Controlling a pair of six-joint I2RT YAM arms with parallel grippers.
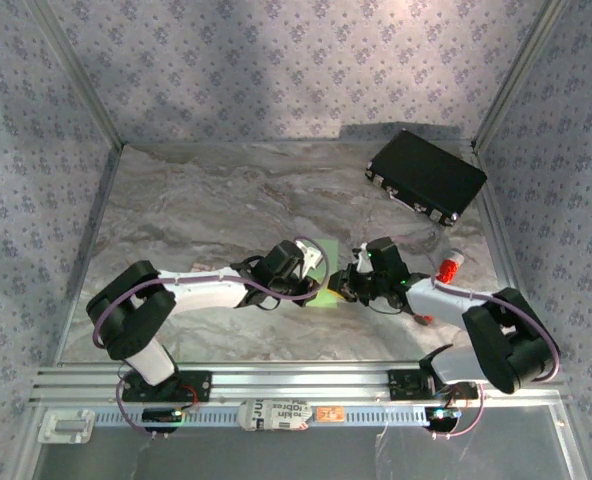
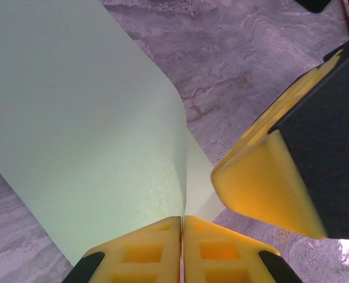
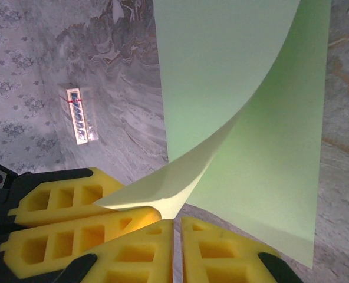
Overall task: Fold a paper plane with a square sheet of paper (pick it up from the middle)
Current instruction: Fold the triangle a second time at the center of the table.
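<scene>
The square sheet of paper (image 1: 325, 299) is pale green and sits between the two grippers at the table's middle, curled up off the surface. In the left wrist view the sheet (image 2: 86, 118) bends into a ridge that runs down between my left gripper's (image 2: 182, 219) closed yellow fingers. My left gripper (image 1: 316, 272) and right gripper (image 1: 348, 282) nearly touch. In the right wrist view one lifted edge of the sheet (image 3: 245, 88) curls down into my right gripper (image 3: 177, 220), whose fingers are closing on it. The left gripper's yellow fingers (image 3: 62, 206) lie right beside it.
A black rectangular case (image 1: 426, 177) lies at the back right near the wall. A small red cylinder (image 1: 450, 267) stands by the right arm. Patterned walls close in the marble table (image 1: 206, 200) on three sides, with open surface at the left and back.
</scene>
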